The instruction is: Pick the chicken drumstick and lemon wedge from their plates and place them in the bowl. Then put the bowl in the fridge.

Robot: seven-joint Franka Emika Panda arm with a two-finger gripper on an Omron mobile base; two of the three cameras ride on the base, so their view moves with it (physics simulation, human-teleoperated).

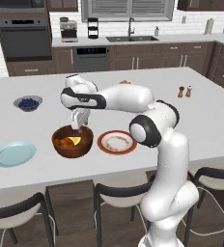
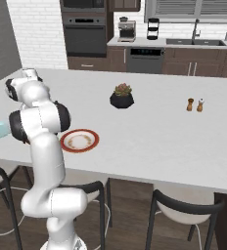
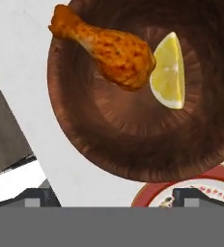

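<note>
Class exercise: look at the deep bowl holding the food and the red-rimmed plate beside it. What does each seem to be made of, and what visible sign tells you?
The bowl looks like turned wood with a dull finish: reddish-brown, with fine ring-like grain around its wall. The plate looks like glazed ceramic, though that is less sure: a smooth red-brown rim around a cream centre with brownish marks.

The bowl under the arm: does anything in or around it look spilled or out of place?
Nothing stands out. The drumstick and lemon wedge lie side by side inside the bowl, nothing spilled. Both plates sit flat on the counter.
</note>
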